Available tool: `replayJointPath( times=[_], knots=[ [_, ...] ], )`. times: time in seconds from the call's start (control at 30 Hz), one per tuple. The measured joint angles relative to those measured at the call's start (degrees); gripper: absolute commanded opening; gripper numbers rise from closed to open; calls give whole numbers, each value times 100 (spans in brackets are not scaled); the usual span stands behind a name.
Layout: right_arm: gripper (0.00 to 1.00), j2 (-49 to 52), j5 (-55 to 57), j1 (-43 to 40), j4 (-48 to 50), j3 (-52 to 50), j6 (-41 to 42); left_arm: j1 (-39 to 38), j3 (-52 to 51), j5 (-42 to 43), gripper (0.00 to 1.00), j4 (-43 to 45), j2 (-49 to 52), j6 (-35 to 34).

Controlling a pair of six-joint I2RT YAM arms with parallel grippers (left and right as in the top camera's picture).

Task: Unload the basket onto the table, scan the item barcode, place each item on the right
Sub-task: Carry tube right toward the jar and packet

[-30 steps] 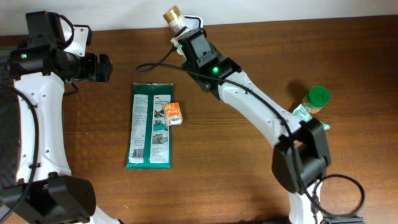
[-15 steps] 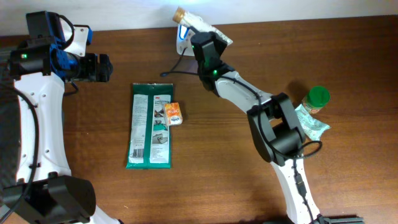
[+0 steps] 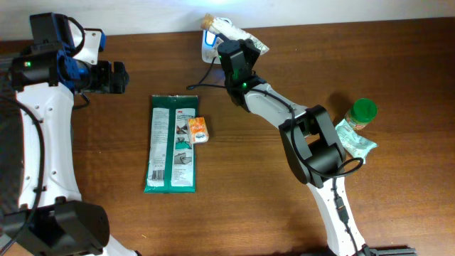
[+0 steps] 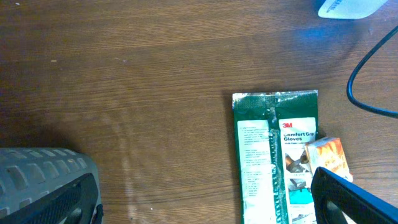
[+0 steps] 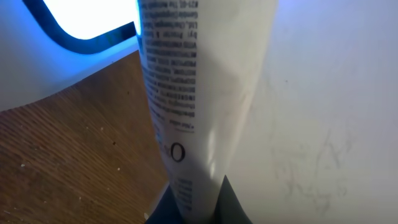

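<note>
**Status: item presented at the scanner**

1. Right gripper: I have it clenched on the white printed tube with a gold cap. In my right wrist view the tube rises from between my dark fingers, and its block of small black print faces the camera.

2. Item position: the tube is lifted off the brown wooden counter at the far edge, near the centre. Its capped end points left. It sits just beside the white scanner housing with a blue-lit edge. I cannot tell whether tube and scanner touch.

3. Left gripper: released, jaws spread wide, grasping nothing. It hangs above the far left part of the counter, well apart from the tube.

4. Other items on the counter:
   - A flat green packet of gloves lies lengthwise left of centre.
   - A small orange sachet rests against the packet's right edge.
   - A thin black cable runs from my right arm toward the packet.
   - A bottle with a green cap stands on the right, with a crinkled pale wrapper just beside it.
</note>
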Motion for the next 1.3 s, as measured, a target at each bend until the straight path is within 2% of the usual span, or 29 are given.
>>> replayJointPath(
  times=[0.17,0.37,0.5,0.73,0.77,0.83,0.93,1.03,1.13,1.3],
  knots=[
    [4,-33,2,-7,-219,0,278,0,0,0,99,2,0,0],
    [4,-442,-254,-28,-1344,0,946,0,0,0,99,4,0,0],
    [4,-1047,-686,-87,-2269,2,1757,0,0,0,99,4,0,0],
    [4,-2184,-3034,-562,-5073,42,4437,0,0,0,99,7,0,0],
    [4,-2326,-3687,-791,-5897,35,5049,0,0,0,99,2,0,0],
    [4,-2358,-4277,-1047,-6612,66,5473,0,0,2,99,11,0,0],
    [4,-2365,-4916,-1534,-7672,44,5882,0,0,0,99,4,0,0],
    [4,-2367,-5128,-1928,-8268,37,6067,0,0,0,99,4,0,0],
    [4,-2376,-5191,-2227,-8483,-114,6140,0,0,0,99,2,0,0],
    [4,-2391,-5213,-2686,-8435,-1019,6155,0,0,0,99,4,0,0]
  ],
)
